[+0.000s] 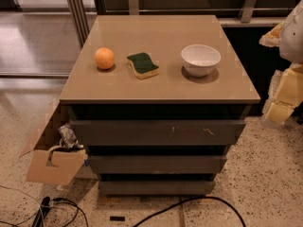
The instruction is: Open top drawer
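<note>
The top drawer (157, 132) is the widest dark grey front, just under the tan cabinet top (142, 91), with small pale scratches right of its middle. A dark gap runs above it and its interior does not show. Two narrower grey drawer fronts sit below it. My gripper (282, 98), pale and yellowish, hangs at the right edge of the camera view, off the cabinet's right front corner and apart from the drawer.
On the cabinet top sit an orange (104, 58), a green and yellow sponge (143, 65) and a white bowl (200, 59). A cardboard box (51, 161) with rubbish stands at the cabinet's left. Black cables (199, 203) lie on the speckled floor in front.
</note>
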Motion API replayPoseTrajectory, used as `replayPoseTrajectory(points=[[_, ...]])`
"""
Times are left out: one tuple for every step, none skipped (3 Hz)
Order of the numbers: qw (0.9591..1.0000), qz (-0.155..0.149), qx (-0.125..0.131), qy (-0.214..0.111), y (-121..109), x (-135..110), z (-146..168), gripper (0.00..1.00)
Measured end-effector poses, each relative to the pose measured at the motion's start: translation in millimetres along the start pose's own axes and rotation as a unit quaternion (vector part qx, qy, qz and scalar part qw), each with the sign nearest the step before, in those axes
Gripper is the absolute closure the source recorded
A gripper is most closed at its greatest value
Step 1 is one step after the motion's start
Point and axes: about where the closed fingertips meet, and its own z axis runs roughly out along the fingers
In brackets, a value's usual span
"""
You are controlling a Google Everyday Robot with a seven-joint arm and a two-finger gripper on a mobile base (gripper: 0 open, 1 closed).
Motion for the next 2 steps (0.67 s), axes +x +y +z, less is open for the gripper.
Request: replayPoseTrajectory(points=[[1.0, -0.001, 0.003, 0.001, -0.8, -0.6, 0.2, 0.0], [0.9999, -0.012, 0.01, -0.003, -1.7, -0.8, 8.2, 0.0]])
